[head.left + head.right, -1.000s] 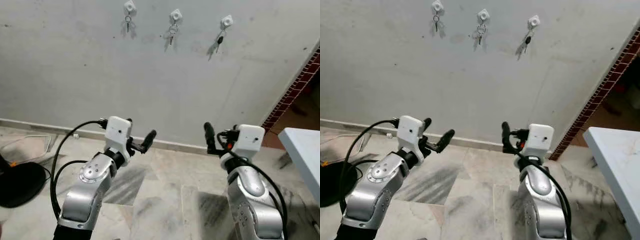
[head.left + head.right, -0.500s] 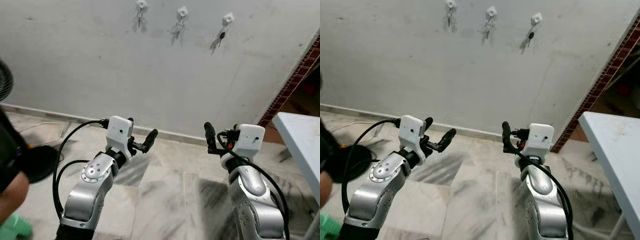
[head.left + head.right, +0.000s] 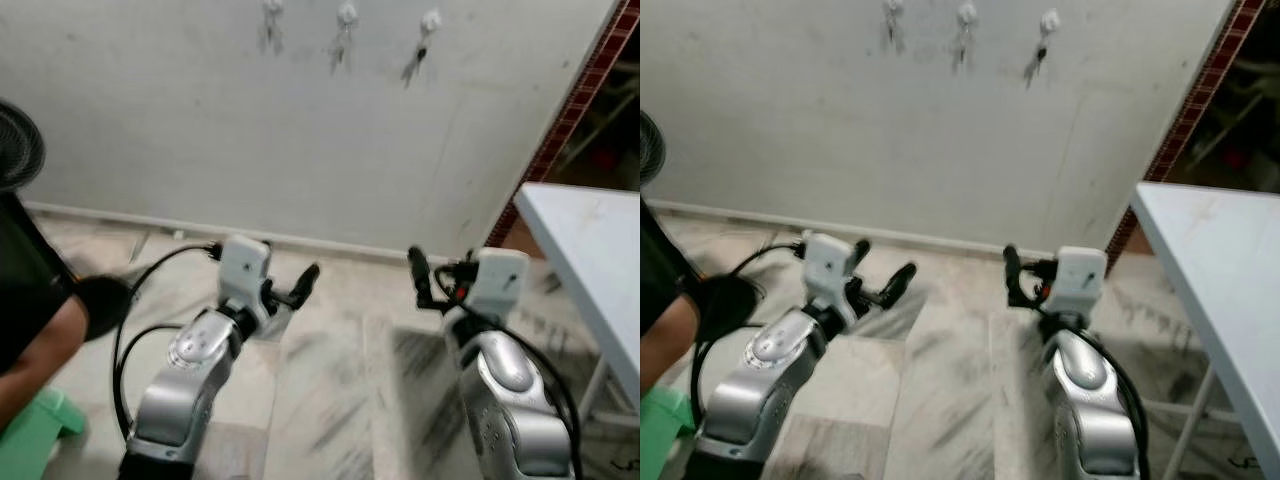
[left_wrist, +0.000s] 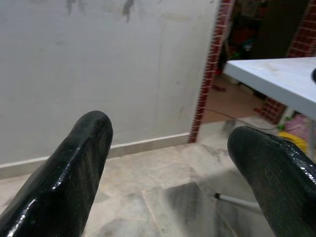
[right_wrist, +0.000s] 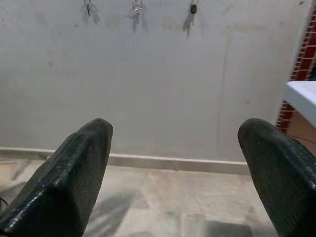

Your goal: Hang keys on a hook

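Right wrist view gives me the clearest look at the wall: three sets of keys hang in a row high on it, each from its own hook, though the top edge of that view cuts off the hooks themselves. I use that wall as my reference. My left gripper is held up in front of the wall, well below the keys, fingers spread apart and holding nothing. My right gripper sits level with it, also facing the wall, fingers wide apart and bare. A white table stands to the wall's right end, beside a red brick pillar. Off to the wall's left, a person's arm in a dark sleeve shows near a green stool on the tiled floor.
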